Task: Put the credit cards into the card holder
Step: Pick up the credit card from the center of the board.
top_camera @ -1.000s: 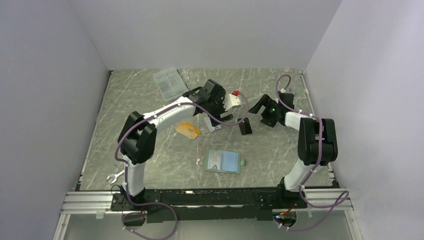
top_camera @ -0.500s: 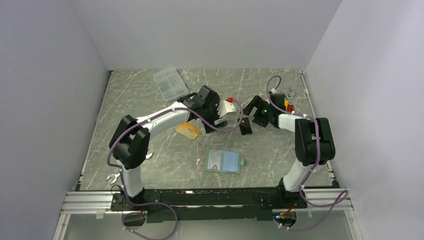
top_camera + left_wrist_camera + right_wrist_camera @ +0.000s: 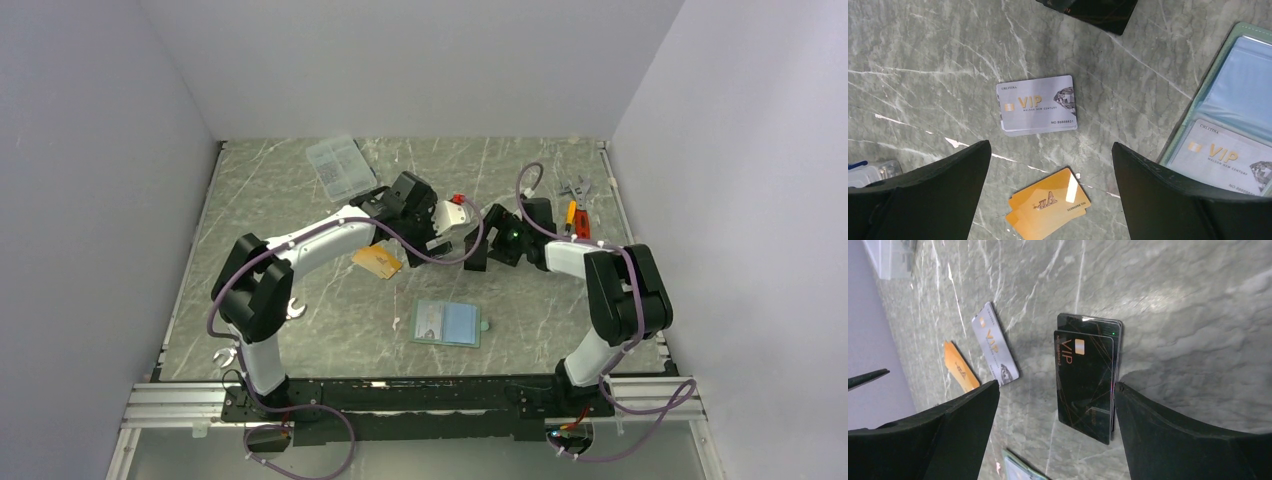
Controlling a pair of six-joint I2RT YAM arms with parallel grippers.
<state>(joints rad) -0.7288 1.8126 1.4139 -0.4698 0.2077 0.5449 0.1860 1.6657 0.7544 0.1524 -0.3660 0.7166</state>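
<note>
Credit cards (image 3: 1037,106) on grey marble table (image 3: 262,190)

Left wrist view: the open card holder (image 3: 1248,75) runs off the right edge, and a stack of black cards (image 3: 1093,12) is cut by the top edge. From overhead, the silver cards (image 3: 1037,105) cannot be made out beneath the left arm (image 3: 330,232). Right wrist view: the clear box (image 3: 893,255) is a blurred corner, and the holder only a sliver at the bottom edge.
</note>
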